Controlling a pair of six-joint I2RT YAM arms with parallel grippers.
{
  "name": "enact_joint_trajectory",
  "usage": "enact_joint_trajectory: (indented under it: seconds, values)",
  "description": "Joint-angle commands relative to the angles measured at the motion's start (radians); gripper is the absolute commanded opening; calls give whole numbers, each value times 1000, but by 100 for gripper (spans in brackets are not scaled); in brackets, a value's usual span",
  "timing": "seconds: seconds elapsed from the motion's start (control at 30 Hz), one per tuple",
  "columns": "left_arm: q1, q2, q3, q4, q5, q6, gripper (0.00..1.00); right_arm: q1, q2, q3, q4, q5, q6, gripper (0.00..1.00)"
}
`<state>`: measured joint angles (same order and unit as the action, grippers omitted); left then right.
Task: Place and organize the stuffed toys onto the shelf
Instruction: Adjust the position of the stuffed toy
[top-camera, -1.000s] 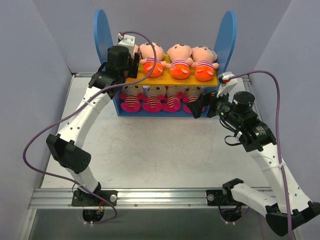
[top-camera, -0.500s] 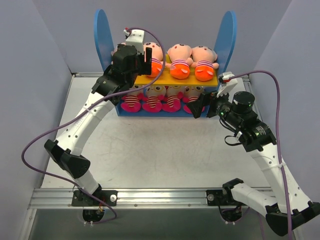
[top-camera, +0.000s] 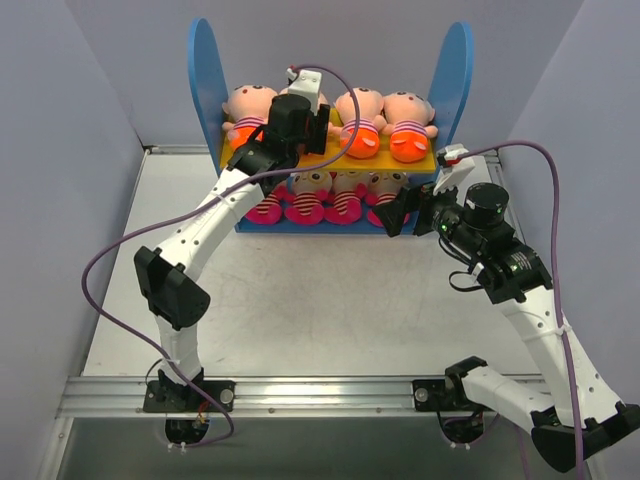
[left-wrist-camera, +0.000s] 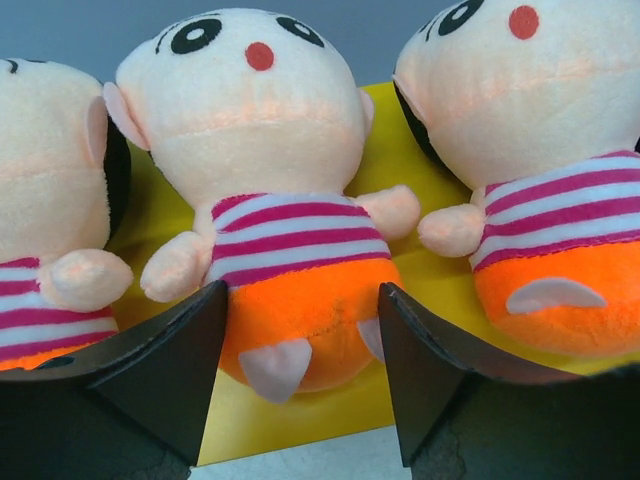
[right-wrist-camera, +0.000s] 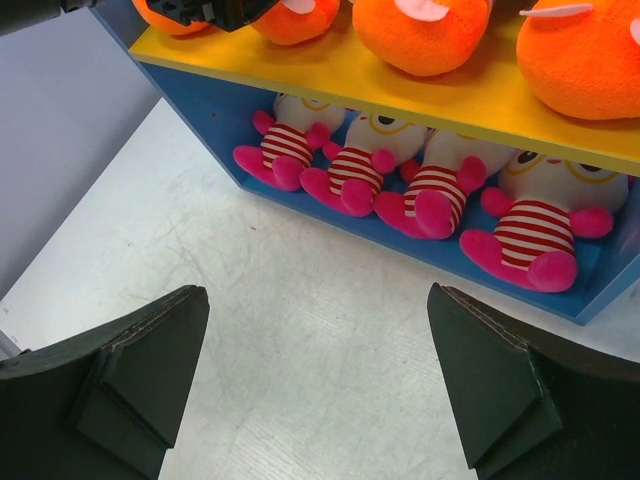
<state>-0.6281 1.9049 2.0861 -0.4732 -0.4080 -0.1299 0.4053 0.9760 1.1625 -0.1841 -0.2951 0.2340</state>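
Stock check, shelf (top-camera: 456, 70): all eight toys I can count are on it. Upper board (top-camera: 425, 160): four orange toys (top-camera: 408, 128) in a row, side by side, heads to the back, bottoms at the front edge. Lower level: four magenta toys (right-wrist-camera: 437, 200) side by side, feet to the front. I see no toy off the shelf. By my reckoning the placing is done; what is left, if anything, is straightening the upper row.

Left gripper (left-wrist-camera: 300, 300): up at the board, jaws spread wide on either side of the second orange toy (left-wrist-camera: 290, 250) from the left, just beside its bottom. I see no squeeze and cannot tell whether the pads touch. Right gripper (right-wrist-camera: 318, 295): jaws wide, nothing between them, hovering over the table (top-camera: 300, 300) just in front of the shelf's lower right corner.

Not legible: from above, the left arm (top-camera: 215, 215) covers most of that second toy at its wrist, and the right gripper hides part of the rightmost magenta toy (right-wrist-camera: 530, 240). Board shades and cuts off the lower heads. Left wrist view crops both neighbours.
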Motion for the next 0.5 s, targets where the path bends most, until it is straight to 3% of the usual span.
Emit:
enact_joint_trajectory:
  seconds: [0.0,0.1,0.47]
  values:
    - [-4,8,63,8,2,-8,68,-5,-14,-4,23,10,-7,96]
    - [-4,19,63,-2,-14,-2,64,-5,-16,-6,20,10,-7,96]
    - [-4,-3,63,-27,-17,9,23,-5,-16,-7,25,10,-4,96]
